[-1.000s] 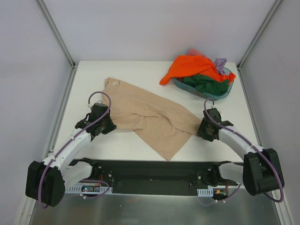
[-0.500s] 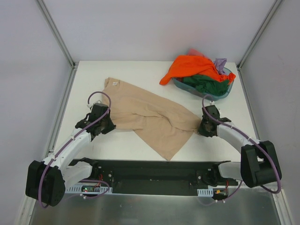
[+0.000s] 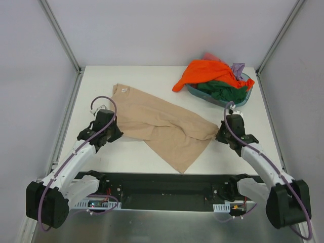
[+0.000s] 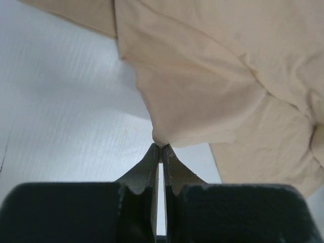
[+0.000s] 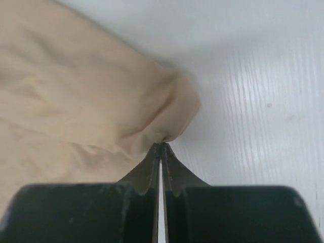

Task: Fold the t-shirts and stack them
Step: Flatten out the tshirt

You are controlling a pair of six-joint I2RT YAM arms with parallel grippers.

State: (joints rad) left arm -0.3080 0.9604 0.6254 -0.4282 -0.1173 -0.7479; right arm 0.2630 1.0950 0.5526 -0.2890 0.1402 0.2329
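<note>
A large tan-beige t-shirt (image 3: 162,126) lies crumpled across the middle of the white table. My left gripper (image 3: 115,132) is shut on its left edge; the left wrist view shows the jaws (image 4: 161,147) pinching a cloth corner (image 4: 202,91). My right gripper (image 3: 220,135) is shut on the shirt's right corner; the right wrist view shows the jaws (image 5: 162,145) pinching a fold of the cloth (image 5: 76,101). An orange shirt (image 3: 205,72), a dark green one (image 3: 220,90), a lilac one (image 3: 238,67) and a pinkish red one (image 3: 210,55) are heaped at the back right.
A teal plastic basin (image 3: 244,98) at the back right holds the heap of shirts; the orange one hangs over its left rim. Metal frame posts stand at the back corners (image 3: 76,63). The black arm base bar (image 3: 162,190) runs along the near edge.
My right gripper has shut on the shirt's corner and moved a little up and back. My left gripper has shifted slightly left, holding its edge.
</note>
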